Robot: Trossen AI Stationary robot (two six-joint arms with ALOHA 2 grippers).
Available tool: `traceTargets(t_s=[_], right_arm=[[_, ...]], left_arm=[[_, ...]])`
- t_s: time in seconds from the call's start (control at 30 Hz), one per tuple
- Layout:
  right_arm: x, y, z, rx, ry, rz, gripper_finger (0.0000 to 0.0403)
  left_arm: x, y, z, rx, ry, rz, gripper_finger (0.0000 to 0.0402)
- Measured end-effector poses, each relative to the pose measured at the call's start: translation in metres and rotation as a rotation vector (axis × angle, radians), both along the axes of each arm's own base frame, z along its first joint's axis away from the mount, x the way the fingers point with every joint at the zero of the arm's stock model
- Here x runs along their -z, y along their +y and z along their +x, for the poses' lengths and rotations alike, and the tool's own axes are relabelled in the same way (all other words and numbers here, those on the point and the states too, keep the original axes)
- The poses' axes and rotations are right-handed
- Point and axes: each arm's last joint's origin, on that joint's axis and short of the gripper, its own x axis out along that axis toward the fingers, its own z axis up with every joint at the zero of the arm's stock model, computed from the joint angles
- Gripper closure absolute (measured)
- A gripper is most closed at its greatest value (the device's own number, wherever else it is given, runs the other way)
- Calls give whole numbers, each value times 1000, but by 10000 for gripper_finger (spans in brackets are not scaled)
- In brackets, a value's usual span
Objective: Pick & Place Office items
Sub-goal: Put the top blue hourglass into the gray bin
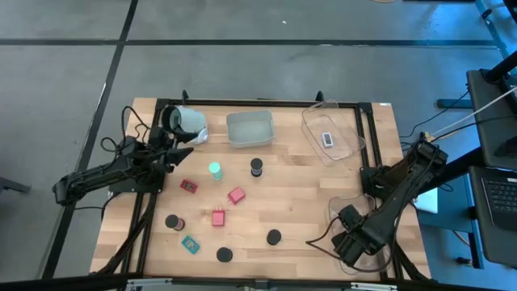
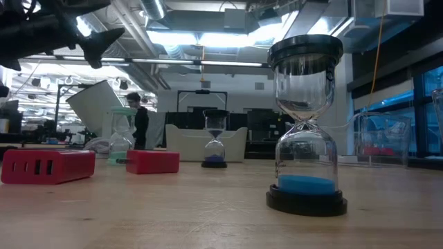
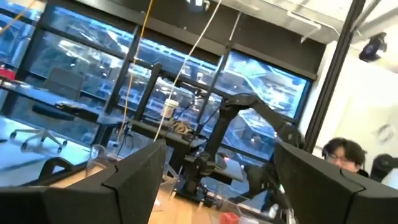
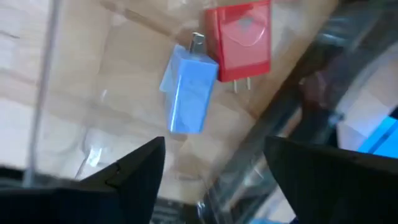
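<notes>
right gripper [image 4: 211, 177] jaws open over clear tray [image 1: 343, 208], apparently dropping off items.
blue adapter [image 4: 188, 96] and red adapter [image 4: 239, 40] lie touching in that tray; left gripper [image 1: 179, 145] jaws open, empty, beside white cup [image 1: 187, 120]; others remain on bench [image 1: 299, 202].

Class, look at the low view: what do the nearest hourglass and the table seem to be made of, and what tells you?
The hourglass: clear glossy bulbs, likely glass or clear plastic, since the room shows through; black caps look like plastic; blue sand inside. The table: pale wood, matte, with faint grain.

Open tabletop [image 1: 315, 206] centre-right, hourglasses [image 1: 256, 167] scattered mid-table
</notes>
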Motion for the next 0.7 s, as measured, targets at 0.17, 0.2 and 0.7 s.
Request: traceTargets(t_s=[0.17,0.2,0.7], right_arm=[[-34,-10,-2,10,-60,-111,111],[-40,-13,-3,15,-80,-139,111],[-61,-31,7,-48,-371,-311,117]], left_arm=[[7,2,5,4,94,5,105],[7,3,7,0,113,2,105],[-49,7,48,41,408,148,104]])
